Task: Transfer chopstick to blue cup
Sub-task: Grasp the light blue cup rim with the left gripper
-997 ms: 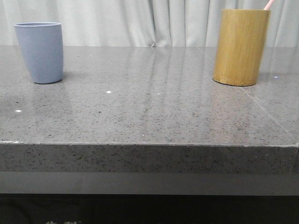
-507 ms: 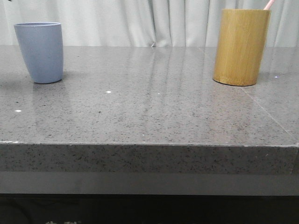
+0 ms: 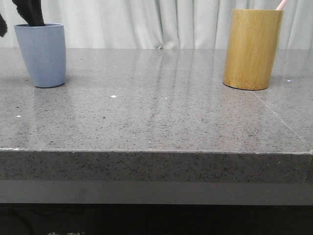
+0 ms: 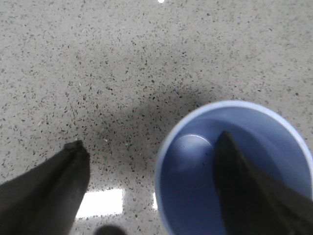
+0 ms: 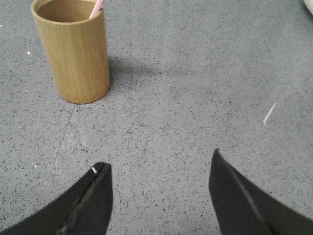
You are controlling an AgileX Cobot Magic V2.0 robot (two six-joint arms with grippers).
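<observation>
Fingers of the left gripper [image 4: 146, 161] stand apart, straddling the wall of the blue cup [image 4: 195, 196]: in the left wrist view one dark fingertip [image 4: 234, 166] reaches down inside the cup's mouth, while the other [image 4: 68, 166] hangs outside it over the bare stone. Nothing is held between them. From the front, the same gripper [image 3: 17, 14] appears as a dark shape at the upper left corner, one finger [image 3: 32, 12] dipping to the rim of the blue cup [image 3: 43, 56], the other [image 3: 2, 27] just showing at the frame's edge.

The right gripper [image 5: 161, 196] is also spread wide and holds nothing; its two black fingers hover above open table, well apart from the bamboo holder [image 5: 74, 54].

The chopstick [image 5: 96, 8] stands inside that bamboo holder, its pale pink end leaning against the rim and poking out past the top. In the front view only a short pink tip of the chopstick [image 3: 280, 5] rises above the bamboo holder [image 3: 252, 49], tilted toward the right.

The blue cup stands upright at the far left of the grey speckled stone table [image 3: 156, 117], and the bamboo holder stands upright at the far right, the two well apart. The cup's interior looks bare apart from the finger. A pale pleated curtain [image 3: 146, 22] hangs behind the table.
</observation>
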